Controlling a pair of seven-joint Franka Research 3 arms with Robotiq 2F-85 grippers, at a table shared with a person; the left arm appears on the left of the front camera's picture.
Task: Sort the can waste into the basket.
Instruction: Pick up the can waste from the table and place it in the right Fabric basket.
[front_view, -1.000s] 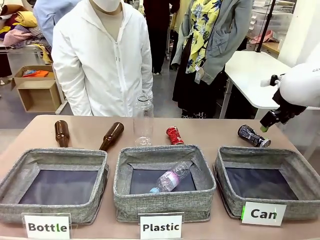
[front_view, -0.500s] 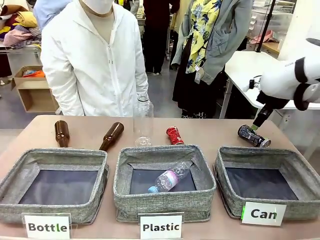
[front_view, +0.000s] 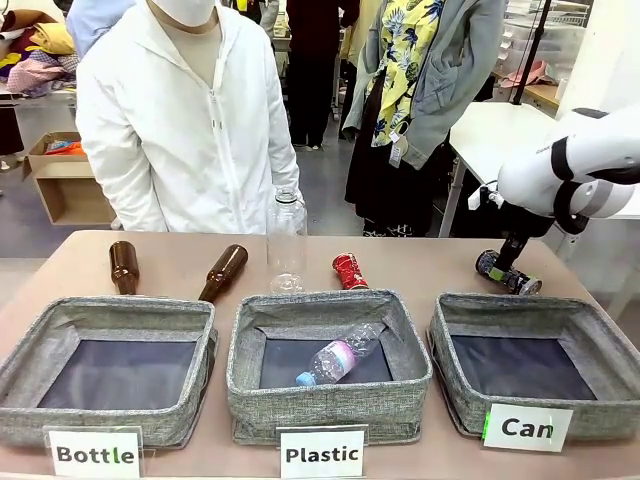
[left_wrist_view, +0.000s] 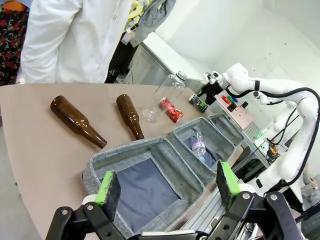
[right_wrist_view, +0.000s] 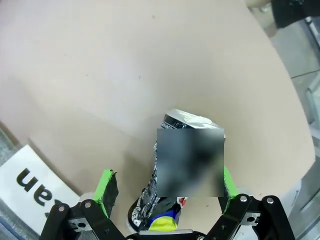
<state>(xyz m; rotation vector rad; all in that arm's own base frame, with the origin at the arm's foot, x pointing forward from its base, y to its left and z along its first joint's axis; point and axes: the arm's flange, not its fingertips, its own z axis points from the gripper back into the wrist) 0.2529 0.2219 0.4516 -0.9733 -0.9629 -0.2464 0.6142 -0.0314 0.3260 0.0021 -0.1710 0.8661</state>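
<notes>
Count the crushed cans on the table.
2. The red can lies behind the Plastic basket; the black-and-silver can lies behind the Can basket, between the open jaws of the right gripper.

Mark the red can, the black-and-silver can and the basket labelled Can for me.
red can (front_view: 349, 271), front view, middle of its crushed body.
black-and-silver can (front_view: 524, 282), front view, its right-hand end on the table.
basket labelled Can (front_view: 600, 415), front view, front wall right of the card.

My green pads (right_wrist_view: 106, 186) frame a black-and-silver can (right_wrist_view: 149, 200), yellow-green at its six o'clock end; the other can (front_view: 349, 271) is red with white marks, the basket (front_view: 460, 405) grey weave.
</notes>
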